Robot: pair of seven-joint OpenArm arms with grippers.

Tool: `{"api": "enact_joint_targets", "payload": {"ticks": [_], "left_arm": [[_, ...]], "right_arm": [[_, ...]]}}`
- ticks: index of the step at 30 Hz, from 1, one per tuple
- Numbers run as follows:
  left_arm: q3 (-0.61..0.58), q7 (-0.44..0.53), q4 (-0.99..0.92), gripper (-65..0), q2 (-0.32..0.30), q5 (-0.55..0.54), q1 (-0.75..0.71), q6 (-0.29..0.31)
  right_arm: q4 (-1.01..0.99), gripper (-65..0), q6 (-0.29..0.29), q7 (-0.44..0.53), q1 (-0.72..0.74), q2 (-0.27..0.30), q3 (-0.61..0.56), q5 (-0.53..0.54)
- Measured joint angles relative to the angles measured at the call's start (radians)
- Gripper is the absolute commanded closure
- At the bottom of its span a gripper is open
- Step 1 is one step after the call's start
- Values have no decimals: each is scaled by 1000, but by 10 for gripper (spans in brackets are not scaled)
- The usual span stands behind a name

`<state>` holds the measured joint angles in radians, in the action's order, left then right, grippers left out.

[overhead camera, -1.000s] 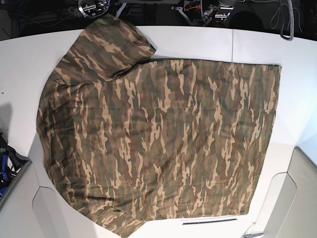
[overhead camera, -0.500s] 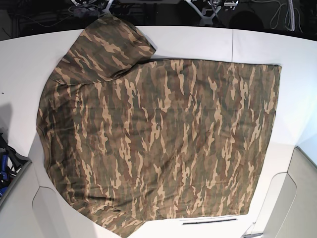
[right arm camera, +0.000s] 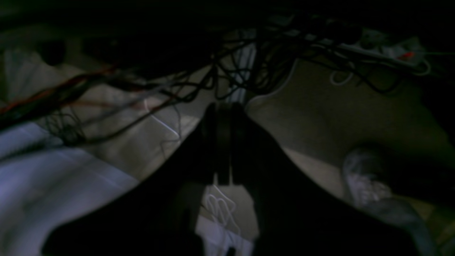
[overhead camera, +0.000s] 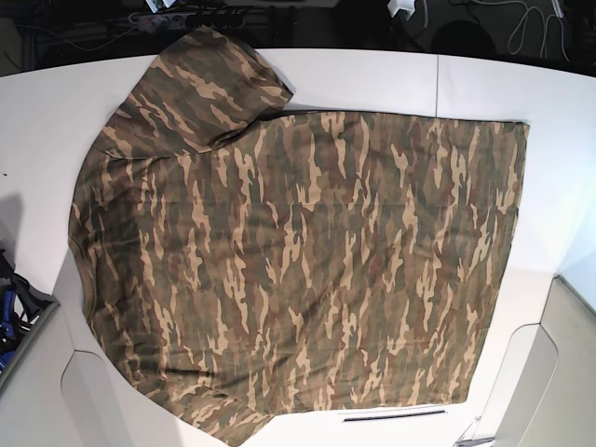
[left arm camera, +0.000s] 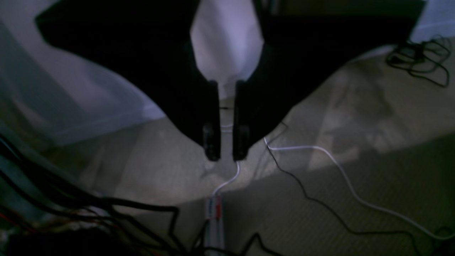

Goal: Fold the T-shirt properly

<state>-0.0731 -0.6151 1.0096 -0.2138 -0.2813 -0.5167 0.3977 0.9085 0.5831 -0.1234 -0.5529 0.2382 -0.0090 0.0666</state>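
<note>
The camouflage T-shirt [overhead camera: 298, 251] lies spread flat on the white table [overhead camera: 484, 84] in the base view, hem to the right and one sleeve [overhead camera: 205, 84] at the top left. Its collar does not show. Neither gripper is over the shirt or inside the base view. In the left wrist view my left gripper [left arm camera: 226, 149] hangs over the floor, empty, its black fingers [left arm camera: 212, 138] parallel with only a thin slit between them. In the right wrist view my right gripper [right arm camera: 224, 110] is dark, its fingers together, holding nothing.
Both wrist views look at carpet behind the table, with black and white cables [left arm camera: 320, 149] and a power strip [left arm camera: 213, 213]. A cable tangle [right arm camera: 227, 71] hangs ahead of the right gripper. A dark bin [overhead camera: 14, 307] sits at the table's left edge.
The arm parts seen along the top edge of the base view have drawn back almost out of sight. The T-shirt has not moved.
</note>
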Motion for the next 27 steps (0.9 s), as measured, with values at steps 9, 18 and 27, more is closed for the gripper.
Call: {"api": "enact_joint_targets", "payload": {"ticks": [9, 18, 27], "left_arm": [[6, -66, 324, -74, -2, -56, -206, 0], [197, -130, 653, -97, 0, -154, -366, 76], [486, -276, 915, -152, 0, -402, -402, 157]], "right_arm": [[375, 0, 1, -24, -232, 77, -2, 125], [706, 0, 3, -84, -384, 123, -2, 188], [975, 0, -7, -208, -386, 127, 0, 313]]}}
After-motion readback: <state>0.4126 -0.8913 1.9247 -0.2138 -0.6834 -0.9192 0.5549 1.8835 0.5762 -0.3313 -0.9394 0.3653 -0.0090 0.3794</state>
